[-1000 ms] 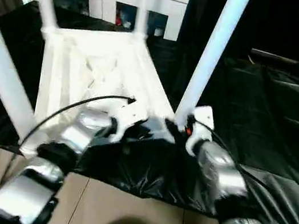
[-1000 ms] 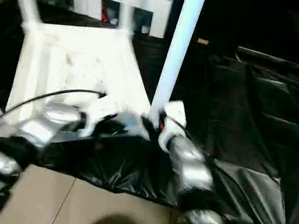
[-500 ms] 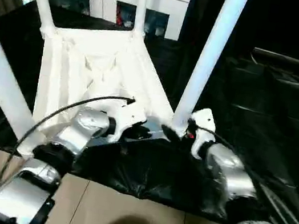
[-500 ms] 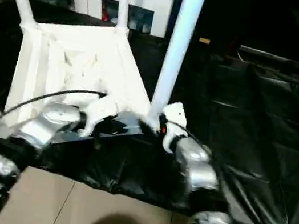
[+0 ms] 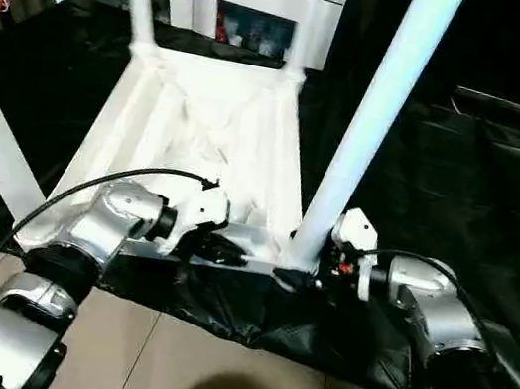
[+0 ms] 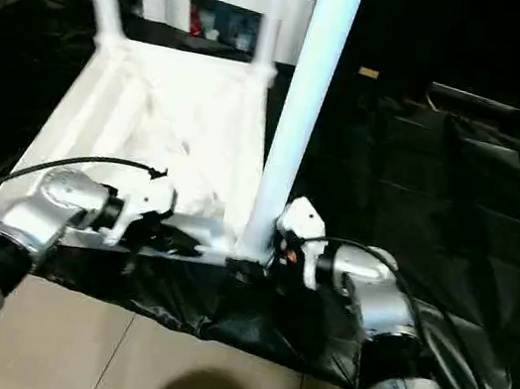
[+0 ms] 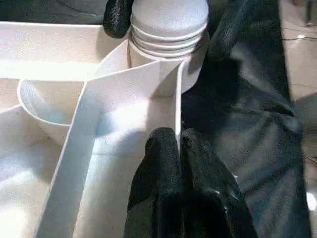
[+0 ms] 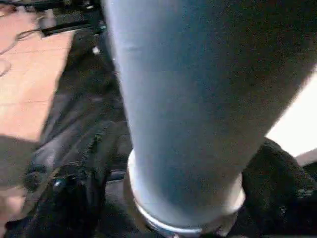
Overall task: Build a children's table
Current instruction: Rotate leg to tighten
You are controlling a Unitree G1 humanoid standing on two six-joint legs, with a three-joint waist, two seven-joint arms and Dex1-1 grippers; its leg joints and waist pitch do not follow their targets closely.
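Upturned children's table (image 5: 200,134) on black sheeting (image 5: 462,190), legs seated in sockets. Left gripper (image 7: 178,148) pinches its rim rib; right gripper (image 5: 311,276) spread around near leg (image 5: 367,133).

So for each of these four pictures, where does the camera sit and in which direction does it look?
Head, left eye: forward and down on the upturned white table; both silver forearms show.
Head, right eye: same scene, slightly aside.
Left wrist: along the shut left claw, pinching the table's edge rib.
Right wrist: close on the near right leg; the right claw straddles its base.
Shared: that leg's socket appears in both wrist views.
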